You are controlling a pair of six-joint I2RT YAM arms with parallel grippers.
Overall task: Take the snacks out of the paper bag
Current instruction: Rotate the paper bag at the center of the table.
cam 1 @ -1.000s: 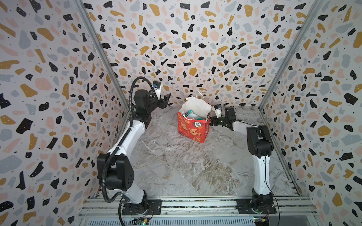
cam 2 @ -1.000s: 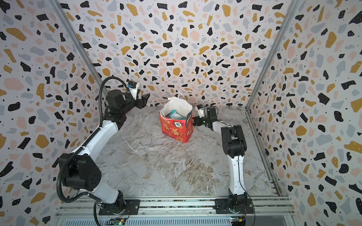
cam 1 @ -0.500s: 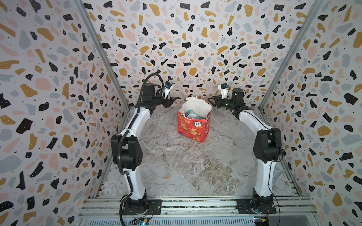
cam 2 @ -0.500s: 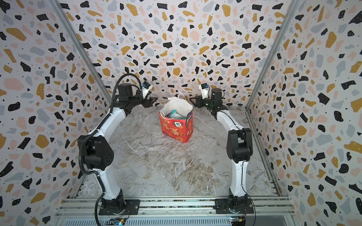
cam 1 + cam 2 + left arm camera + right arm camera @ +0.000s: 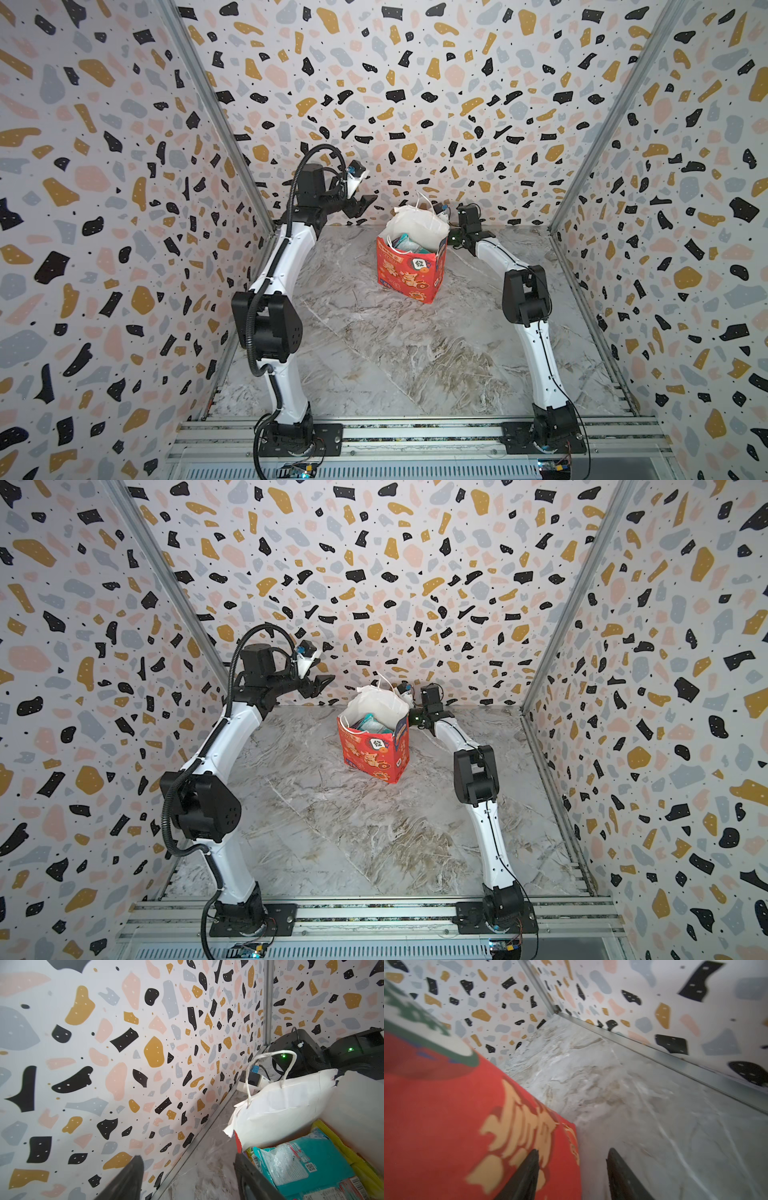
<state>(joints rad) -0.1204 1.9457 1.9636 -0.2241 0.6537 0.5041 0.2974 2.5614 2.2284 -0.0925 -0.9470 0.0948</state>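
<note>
Left hand (image 5: 360, 206) raised, fingers wide apart, nothing between; paper bag (image 5: 409, 272) just ahead of and below its fingertips, not touching. Right hand (image 5: 573, 1174) low beside bag's opposite side, fingers partly apart, empty; one finger (image 5: 527, 1176) overlaps red wall, contact unclear; other over bare surface (image 5: 643, 1105). Bag upright, mouth open; snacks (image 5: 405, 246) inside; teal packet (image 5: 301, 1159) topmost, yellow packet (image 5: 342, 1147) beside it along white inner wall; cord handle (image 5: 270, 1057) standing up.
</note>
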